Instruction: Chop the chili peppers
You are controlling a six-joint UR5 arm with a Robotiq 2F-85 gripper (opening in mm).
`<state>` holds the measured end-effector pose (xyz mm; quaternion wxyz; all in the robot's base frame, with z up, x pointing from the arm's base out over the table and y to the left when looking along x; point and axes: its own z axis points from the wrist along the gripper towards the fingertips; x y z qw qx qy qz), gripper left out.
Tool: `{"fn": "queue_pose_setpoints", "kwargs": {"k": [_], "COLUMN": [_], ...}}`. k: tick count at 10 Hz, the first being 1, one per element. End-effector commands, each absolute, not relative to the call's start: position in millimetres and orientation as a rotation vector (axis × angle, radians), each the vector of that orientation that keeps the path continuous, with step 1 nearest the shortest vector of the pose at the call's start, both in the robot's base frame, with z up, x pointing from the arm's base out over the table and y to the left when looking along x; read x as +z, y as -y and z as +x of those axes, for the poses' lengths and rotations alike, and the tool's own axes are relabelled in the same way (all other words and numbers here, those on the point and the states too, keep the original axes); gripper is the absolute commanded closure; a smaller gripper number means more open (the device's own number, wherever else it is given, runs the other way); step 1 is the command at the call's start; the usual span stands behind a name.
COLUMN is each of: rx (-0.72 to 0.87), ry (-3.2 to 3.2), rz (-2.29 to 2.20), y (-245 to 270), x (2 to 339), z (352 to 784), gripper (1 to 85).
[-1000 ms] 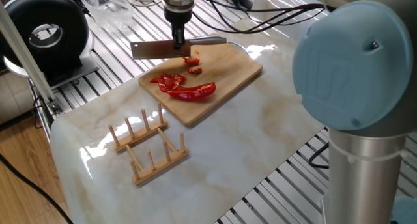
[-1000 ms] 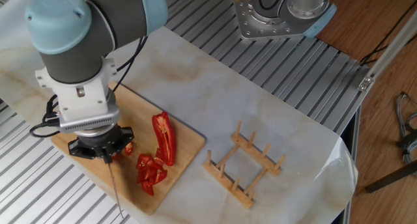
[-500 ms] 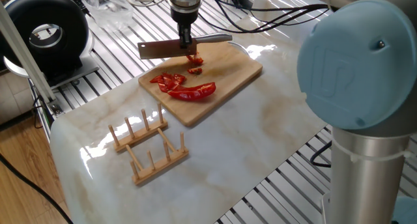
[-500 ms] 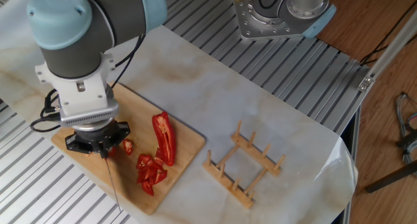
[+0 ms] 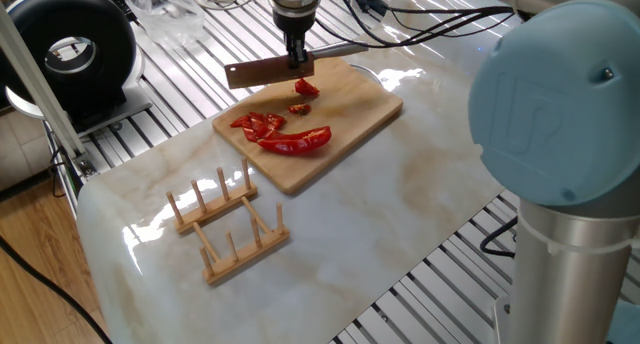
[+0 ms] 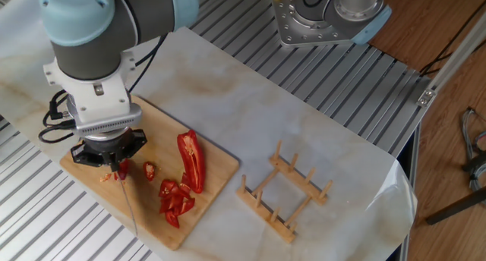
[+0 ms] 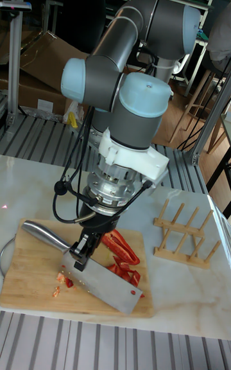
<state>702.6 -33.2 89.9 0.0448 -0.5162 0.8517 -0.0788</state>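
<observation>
Shifted rightward, fingers (image 7: pixel 82 249) clamp cleaver (image 5: pixel 262 72) above chili peppers (image 5: pixel 285 134); rack (image 5: pixel 226 224) nearby.

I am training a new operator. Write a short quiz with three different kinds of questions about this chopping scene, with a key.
1. True or false: the gripper holds a cleaver.
2. Where does the long chili half lie? A) on the cutting board B) on the wooden rack C) on the marble
3. Fill in: the wooden rack holds ____ items.

Key: 1 true; 2 A; 3 no
</observation>
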Motion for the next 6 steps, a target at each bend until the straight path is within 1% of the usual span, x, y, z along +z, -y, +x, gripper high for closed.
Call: {"fn": "queue_pose_setpoints", "kwargs": {"k": [1,3,6], "rx": [-0.191,-0.157,-0.184], "ry": [-2.638,-2.645,-2.623], "rz": [-1.521,-1.508,-1.493], "y": [23,17,21], "x": [95,94,80], "z": [699,699,713], "gripper": [84.3,84.3,84.3]}}
